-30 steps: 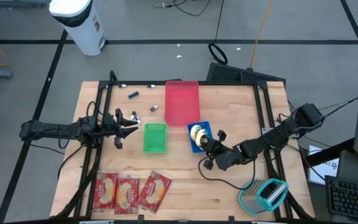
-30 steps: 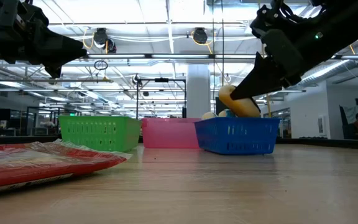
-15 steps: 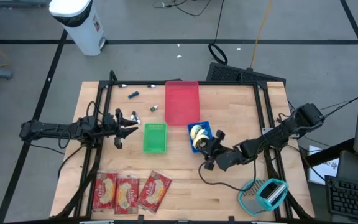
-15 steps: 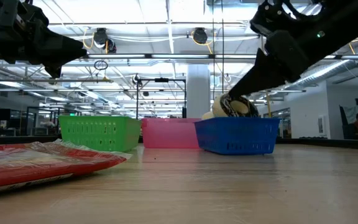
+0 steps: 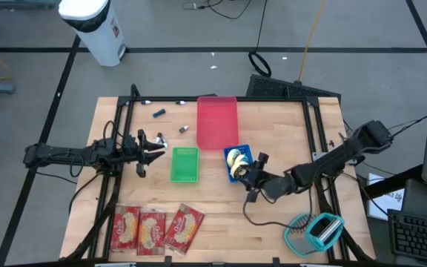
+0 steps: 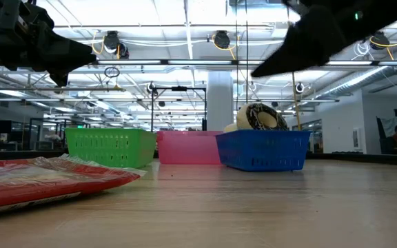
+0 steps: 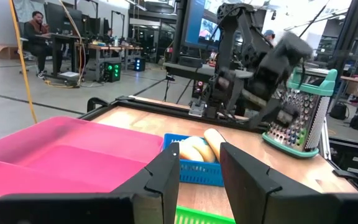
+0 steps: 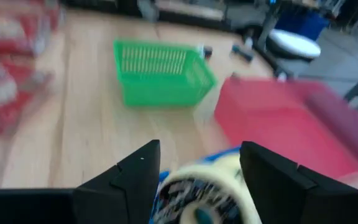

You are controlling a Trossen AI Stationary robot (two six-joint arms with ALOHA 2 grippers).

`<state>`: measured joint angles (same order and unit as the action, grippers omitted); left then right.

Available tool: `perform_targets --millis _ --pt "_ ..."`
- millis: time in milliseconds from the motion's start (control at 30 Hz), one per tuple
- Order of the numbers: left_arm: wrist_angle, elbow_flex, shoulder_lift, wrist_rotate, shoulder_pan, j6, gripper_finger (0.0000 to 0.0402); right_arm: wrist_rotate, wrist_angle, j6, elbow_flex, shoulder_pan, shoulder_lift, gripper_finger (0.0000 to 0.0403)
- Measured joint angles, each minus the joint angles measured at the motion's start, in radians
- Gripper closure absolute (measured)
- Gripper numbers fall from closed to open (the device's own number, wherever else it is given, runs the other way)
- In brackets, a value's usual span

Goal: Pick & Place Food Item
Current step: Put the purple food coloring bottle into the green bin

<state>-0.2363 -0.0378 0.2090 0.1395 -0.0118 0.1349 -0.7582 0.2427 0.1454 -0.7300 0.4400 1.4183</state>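
Three baskets sit near the middle of the wooden counter (image 5: 280, 215): a green basket (image 5: 184, 164), a larger pink bin (image 5: 217, 122) beyond it, and a small blue basket (image 5: 238, 162) just beside both. The food item, a yellowish wrapped pastry (image 5: 235, 160), lies inside the blue basket; in the low view it pokes above the basket's rim, with a dark patterned wrapper showing.

The right gripper (image 5: 252, 180) hangs just off the blue basket's near corner, above the counter and clear of the pastry. Its fingers (image 8: 126, 177) stand apart with nothing between them; in the right wrist view the pastry shows below and between them, not touched by either. In the low view this arm is a dark shape crossing the upper right, above the basket.

The left gripper (image 5: 156, 145) waits on the counter's left side, near the green basket's far end, pointing level toward the baskets. Its fingers (image 7: 161, 180) show a narrow gap and hold nothing.

Three red snack packets (image 5: 156, 228) lie side by side at the counter's near left edge. A teal-handled grater (image 5: 314, 231) rests at the near right corner. A few small dark and silver bits (image 5: 159, 113) lie near the far left of the pink bin; what they are cannot be told.
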Motion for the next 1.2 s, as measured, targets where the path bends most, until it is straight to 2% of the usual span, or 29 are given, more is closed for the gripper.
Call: perform_targets --millis 367,500,700,967,1200 --pt "0.0 0.0 0.0 0.0 0.0 0.0 0.0286 -0.005 -0.083 -0.283 0.0 0.0 -0.345 0.0198" --pt "0.0 0.0 0.0 0.0 0.0 0.0 0.0286 -0.005 -0.12 -0.288 0.029 0.0 -0.446 0.0198" --pt "0.0 0.0 0.0 0.0 0.0 0.0 0.0286 0.007 -0.085 -0.237 0.165 -0.047 -0.587 0.0205" --pt "-0.028 0.0 0.0 0.0 0.0 -0.005 0.0286 0.282 -0.066 -0.041 0.34 -0.205 -0.746 0.0226" --pt "-0.06 0.0 0.0 0.0 0.0 -0.018 0.0286 0.428 -0.022 -0.064 0.45 -0.279 -0.825 0.025"
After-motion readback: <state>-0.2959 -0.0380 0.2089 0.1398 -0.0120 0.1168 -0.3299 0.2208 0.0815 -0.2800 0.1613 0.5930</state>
